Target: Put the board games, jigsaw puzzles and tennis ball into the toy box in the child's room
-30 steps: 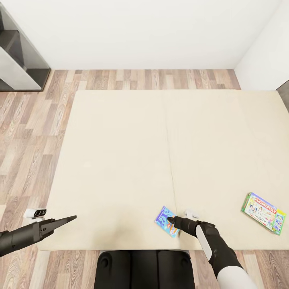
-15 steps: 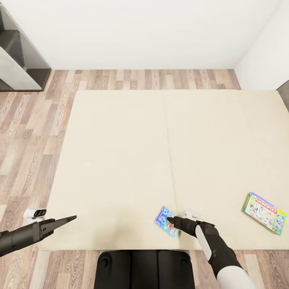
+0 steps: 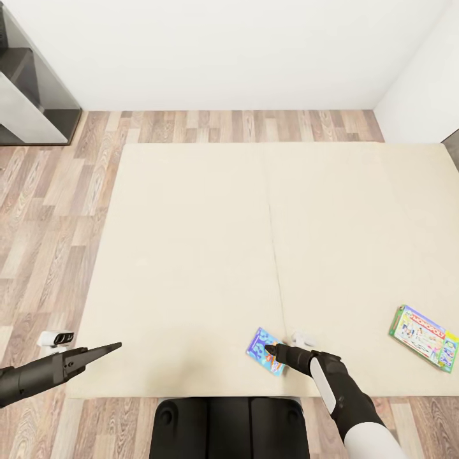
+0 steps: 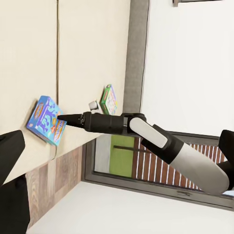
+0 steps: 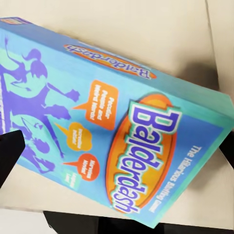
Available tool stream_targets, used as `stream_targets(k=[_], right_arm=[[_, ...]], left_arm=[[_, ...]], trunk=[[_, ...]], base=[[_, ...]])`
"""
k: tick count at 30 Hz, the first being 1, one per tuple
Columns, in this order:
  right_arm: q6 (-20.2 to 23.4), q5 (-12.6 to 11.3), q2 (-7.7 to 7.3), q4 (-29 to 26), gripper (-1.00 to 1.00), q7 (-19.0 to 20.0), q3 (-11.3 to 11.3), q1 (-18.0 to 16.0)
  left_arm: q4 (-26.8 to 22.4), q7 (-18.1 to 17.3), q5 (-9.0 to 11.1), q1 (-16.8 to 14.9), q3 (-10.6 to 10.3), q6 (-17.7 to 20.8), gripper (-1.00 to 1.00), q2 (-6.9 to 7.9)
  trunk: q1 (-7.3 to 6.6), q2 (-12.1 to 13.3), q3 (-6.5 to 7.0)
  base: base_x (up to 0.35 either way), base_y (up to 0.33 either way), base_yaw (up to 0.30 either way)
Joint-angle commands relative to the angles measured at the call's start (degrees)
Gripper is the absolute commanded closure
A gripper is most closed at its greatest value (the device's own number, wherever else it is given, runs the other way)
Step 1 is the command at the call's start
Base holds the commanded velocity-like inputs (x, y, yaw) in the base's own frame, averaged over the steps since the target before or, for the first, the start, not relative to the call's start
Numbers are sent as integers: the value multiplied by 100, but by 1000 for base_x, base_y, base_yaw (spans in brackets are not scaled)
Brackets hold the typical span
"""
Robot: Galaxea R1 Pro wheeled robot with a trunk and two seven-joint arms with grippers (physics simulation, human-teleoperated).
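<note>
Over the bed, pincer tips of the right arm are at the blue Balderdash carton, but whether they are spread or pinching it I cannot tell. Well off to that pincer's right lies the Monopoly carton, near the bed's edge. Far to its left, the left pincer hangs spread wide open over the bed's corner.

1. Bed top looks like matt, smooth cream cloth from my seat.
2. Floor is wood plank, low sheen.
3. Balderdash box reads as slightly glossy printed card.
4. Right gripper looks like matt black plastic.
</note>
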Motion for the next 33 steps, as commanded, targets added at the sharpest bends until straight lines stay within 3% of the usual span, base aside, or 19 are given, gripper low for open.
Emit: stream_targets(k=[1, 33], right_arm=[[38, -8, 7, -8, -100, 23, -30, -1], [38, -8, 23, -8, -100, 23, -32, -1]], left_arm=[[-2, -23, -4, -1, 0, 60, -100, 2], [0, -23, -4, -1, 0, 64, -100, -1]], trunk=[[3, -9, -6], [3, -9, -6]], base=[[0, 29, 0], [0, 14, 0]])
